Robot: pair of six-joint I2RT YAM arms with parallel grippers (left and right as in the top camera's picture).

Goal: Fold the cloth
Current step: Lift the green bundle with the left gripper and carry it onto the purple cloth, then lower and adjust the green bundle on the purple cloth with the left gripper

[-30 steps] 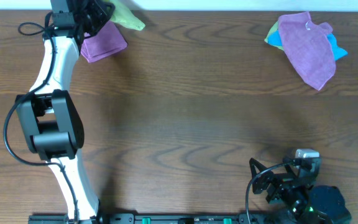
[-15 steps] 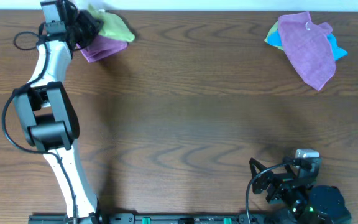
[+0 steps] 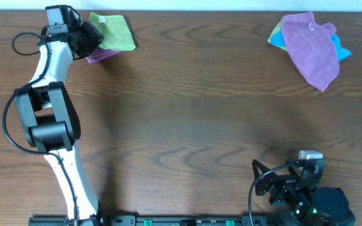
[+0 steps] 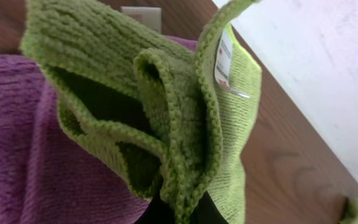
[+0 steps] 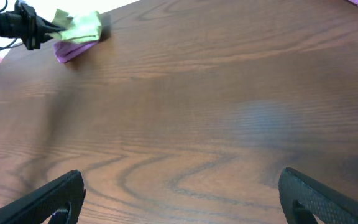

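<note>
The overhead camera looks straight down from high up on the whole brown wood-grain desk [image 3: 200, 113]. The arm bases lie along the lower edge of its frame and the desk's far edge runs along the top.

The left wrist camera sits very near the lime-green microfibre cloth [image 4: 185, 106], which fills most of its frame, and it faces the far edge.

The right wrist camera is low over the near side, looking across the desk toward the far left corner. The black fingers [image 5: 48, 202] of the right end effector [image 5: 180, 177] show at its bottom corners.

All three views share that cloth and the crumpled purple cloth [image 5: 73, 50] under it.
</note>
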